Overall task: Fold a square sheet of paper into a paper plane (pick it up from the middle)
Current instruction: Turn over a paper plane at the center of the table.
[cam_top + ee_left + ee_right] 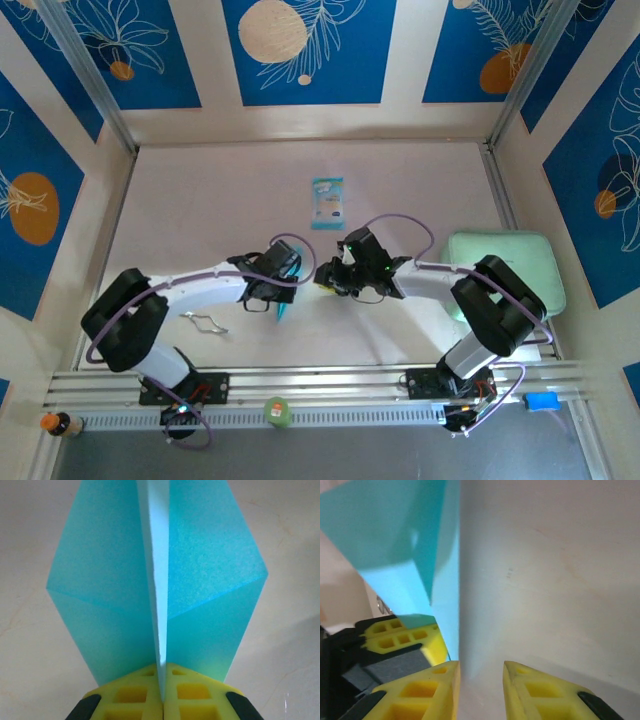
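1. Your paper plane is creased cyan paper. Two angled wings slope away from a paler, upright centre ridge. It sits over the middle of the table, between your two grippers.
2. Your left gripper has its yellow fingers pressed together on the ridge's near end. Your right gripper is just beside the paper, fingers apart and gripping nothing.
3. The plane's far tip is cut off in the left wrist view. From above, the left arm covers most of it.
4. Count: one plane, two grippers, one printed packet, one green pad.
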{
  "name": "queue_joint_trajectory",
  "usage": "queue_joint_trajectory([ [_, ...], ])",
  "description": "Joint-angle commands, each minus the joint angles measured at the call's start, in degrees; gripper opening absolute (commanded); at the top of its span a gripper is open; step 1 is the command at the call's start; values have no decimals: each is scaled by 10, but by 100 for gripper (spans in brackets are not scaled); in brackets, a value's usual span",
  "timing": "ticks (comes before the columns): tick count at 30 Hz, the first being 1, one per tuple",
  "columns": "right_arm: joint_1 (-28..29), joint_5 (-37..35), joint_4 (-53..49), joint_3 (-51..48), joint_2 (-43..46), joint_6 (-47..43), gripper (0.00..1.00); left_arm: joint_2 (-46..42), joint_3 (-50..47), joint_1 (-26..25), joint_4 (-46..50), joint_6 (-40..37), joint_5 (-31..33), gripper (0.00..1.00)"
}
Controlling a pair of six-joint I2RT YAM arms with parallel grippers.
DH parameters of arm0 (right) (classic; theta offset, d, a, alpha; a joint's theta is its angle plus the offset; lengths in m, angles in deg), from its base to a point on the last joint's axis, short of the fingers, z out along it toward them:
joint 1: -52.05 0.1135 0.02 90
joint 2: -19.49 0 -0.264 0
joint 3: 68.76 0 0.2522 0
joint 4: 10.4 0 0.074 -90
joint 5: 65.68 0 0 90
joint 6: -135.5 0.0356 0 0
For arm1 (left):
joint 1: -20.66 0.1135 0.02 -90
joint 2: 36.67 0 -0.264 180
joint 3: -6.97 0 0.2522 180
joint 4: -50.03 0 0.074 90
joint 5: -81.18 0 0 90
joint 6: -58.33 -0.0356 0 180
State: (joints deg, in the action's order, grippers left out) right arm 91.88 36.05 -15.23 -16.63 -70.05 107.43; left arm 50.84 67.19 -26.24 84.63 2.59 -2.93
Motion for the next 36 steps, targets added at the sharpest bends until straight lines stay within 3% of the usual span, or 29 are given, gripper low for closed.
queue_joint_trajectory([
  [1,-3,-7,-21,-11,15,-4,29,20,22,-9,25,27,18,8],
  [30,-3,1,-14,-12,3,1,29,74,45,-12,46,22,7,19],
  [36,-3,0,-14,-13,6,1,29,95,45,-13,60,20,12,25],
])
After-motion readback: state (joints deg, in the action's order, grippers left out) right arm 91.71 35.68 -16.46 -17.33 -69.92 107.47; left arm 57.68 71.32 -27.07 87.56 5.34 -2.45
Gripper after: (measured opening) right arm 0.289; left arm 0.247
